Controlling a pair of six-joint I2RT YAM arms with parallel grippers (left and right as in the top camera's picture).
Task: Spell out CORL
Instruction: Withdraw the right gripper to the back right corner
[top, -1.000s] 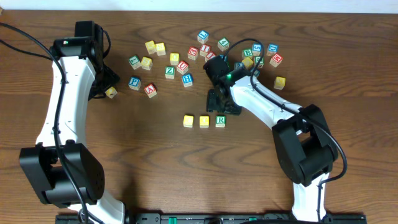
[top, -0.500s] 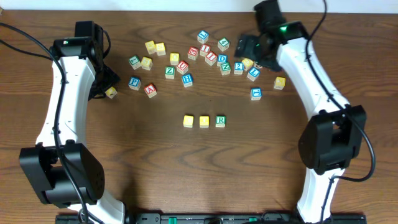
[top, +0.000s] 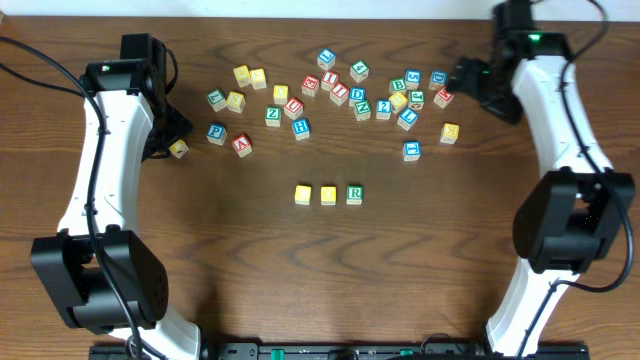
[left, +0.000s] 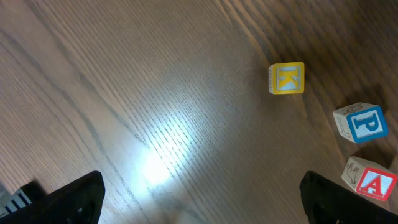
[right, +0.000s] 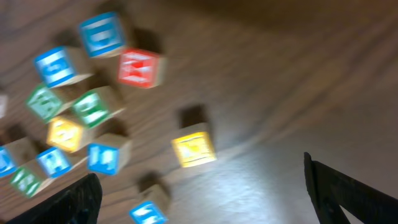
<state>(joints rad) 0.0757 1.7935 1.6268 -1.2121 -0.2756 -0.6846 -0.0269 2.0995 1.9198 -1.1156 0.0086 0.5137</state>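
Centrally, three wooden cubes (top: 328, 195) row on grained table (top: 400, 280); both jaws wide, empty.

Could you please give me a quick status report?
Left gripper open, empty, near K block. Right gripper open, empty, by loose pile. Row stands at three blocks, R last; fourth missing. Nothing beside the row.

Dark brown wood-grain table (top: 300, 280); yellow K block (left: 286, 78), blue P block (left: 362, 123), red A block (left: 372, 182), green R block (top: 354, 194).
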